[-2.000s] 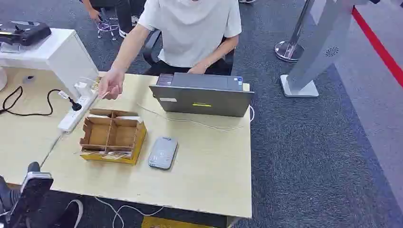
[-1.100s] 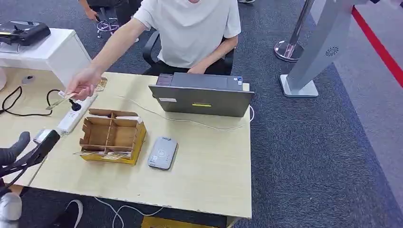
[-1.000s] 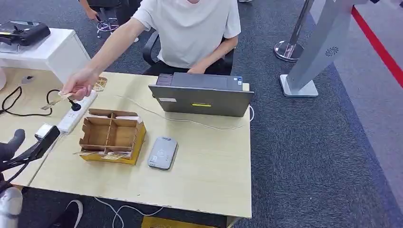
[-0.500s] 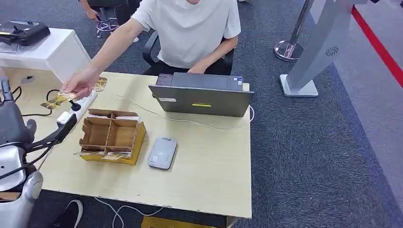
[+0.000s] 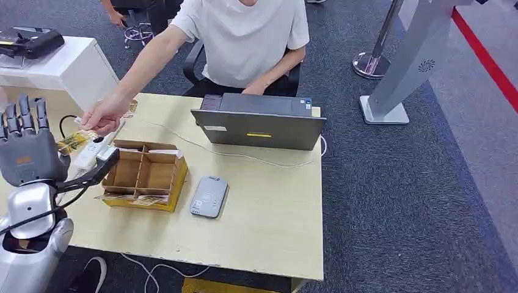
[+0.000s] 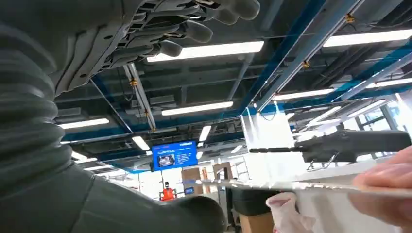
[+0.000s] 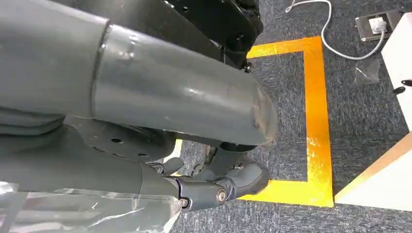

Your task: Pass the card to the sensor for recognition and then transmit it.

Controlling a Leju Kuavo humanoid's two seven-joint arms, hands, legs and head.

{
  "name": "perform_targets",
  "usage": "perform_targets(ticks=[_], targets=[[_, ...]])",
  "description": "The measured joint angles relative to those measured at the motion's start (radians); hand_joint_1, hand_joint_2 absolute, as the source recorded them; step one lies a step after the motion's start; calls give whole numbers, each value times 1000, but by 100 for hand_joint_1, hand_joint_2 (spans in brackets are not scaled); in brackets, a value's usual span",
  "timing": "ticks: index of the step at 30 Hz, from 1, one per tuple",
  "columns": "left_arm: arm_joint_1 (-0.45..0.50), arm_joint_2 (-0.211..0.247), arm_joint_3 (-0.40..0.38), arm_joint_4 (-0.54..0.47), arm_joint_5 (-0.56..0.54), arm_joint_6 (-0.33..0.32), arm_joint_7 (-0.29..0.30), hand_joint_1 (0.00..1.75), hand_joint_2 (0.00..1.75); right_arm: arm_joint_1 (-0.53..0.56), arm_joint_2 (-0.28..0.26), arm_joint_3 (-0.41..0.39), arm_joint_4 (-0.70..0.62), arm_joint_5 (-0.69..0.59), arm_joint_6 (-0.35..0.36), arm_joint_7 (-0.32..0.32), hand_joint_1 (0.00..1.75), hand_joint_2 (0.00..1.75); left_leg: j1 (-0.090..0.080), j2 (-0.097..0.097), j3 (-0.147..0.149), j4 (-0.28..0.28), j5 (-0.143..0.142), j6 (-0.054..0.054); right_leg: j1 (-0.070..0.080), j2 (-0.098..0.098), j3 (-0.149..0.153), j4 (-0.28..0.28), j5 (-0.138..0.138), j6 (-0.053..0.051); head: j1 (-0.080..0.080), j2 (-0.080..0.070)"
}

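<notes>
Grey left hand is raised at the left edge of the head view, fingers spread upright, holding nothing. Just beside it a person's hand reaches over the wooden table and pinches a gold card by one end; the card's free end is close to the robot's fingers, contact cannot be judged. A white power strip lies under the card. Nearer the middle sits a cardboard divider box, and just right of it the grey card sensor lies flat. A grey laptop stands behind, with the person in a white shirt seated at it.

Left wrist view: dark fingers extended and apart against the ceiling lights, thumb apart from them. The card shows edge-on between thumb and fingers, pinched by the person's fingertips.

Right wrist view: right hand hangs over dark carpet and yellow floor tape, fingers curled in with nothing in them.
</notes>
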State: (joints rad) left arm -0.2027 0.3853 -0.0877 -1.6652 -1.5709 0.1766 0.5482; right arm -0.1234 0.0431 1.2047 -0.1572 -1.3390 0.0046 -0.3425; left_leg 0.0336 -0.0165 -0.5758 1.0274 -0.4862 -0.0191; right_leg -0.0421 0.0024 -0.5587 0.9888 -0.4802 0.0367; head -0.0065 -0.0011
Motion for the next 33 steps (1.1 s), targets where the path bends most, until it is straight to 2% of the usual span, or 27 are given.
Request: perform_targets(ticks=[12, 13, 14, 16, 22, 30, 33], targets=[[-10, -9, -33, 13, 0, -6, 3, 0, 175, 1, 0, 0, 1, -10, -2, 0, 0, 0, 0, 0, 0, 0, 0, 0, 0, 0, 0, 0, 0, 0, 0, 0], [-11, -10, -36, 13, 0, -7, 3, 9, 175, 1, 0, 0, 2, -11, -3, 0, 0, 0, 0, 0, 0, 0, 0, 0, 0, 0, 0, 0, 0, 0, 0, 0], [-12, -11, -40, 14, 0, -8, 3, 175, 175, 1, 0, 0, 2, -12, -3, -1, 0, 0, 0, 0, 0, 0, 0, 0, 0, 0, 0, 0, 0, 0, 0, 0], [-13, -15, -50, 15, 0, -9, 2, 175, 175, 1, 0, 0, 3, -14, -4, -2, 0, 0, 0, 0, 0, 0, 0, 0, 0, 0, 0, 0, 0, 0, 0, 0], [-14, -29, -63, 23, 0, 0, -66, 175, 175, 1, 3, 0, 5, -33, -6, -8, 0, 0, 0, 0, 0, 0, 0, 0, 0, 0, 0, 0, 0, 0, 0, 0], [-15, -50, -63, 24, 0, 0, -94, 175, 175, 2, 3, 0, 5, -43, -6, -9, 0, 0, 0, 0, 0, 0, 0, 0, 0, 0, 0, 0, 0, 0, 0, 0], [-15, -59, -63, 24, 0, 0, -121, 175, 175, 2, 3, 0, 6, -46, -6, -11, 0, 0, 0, 0, 0, 0, 0, 0, 0, 0, 0, 0, 0, 0, 0, 0]])
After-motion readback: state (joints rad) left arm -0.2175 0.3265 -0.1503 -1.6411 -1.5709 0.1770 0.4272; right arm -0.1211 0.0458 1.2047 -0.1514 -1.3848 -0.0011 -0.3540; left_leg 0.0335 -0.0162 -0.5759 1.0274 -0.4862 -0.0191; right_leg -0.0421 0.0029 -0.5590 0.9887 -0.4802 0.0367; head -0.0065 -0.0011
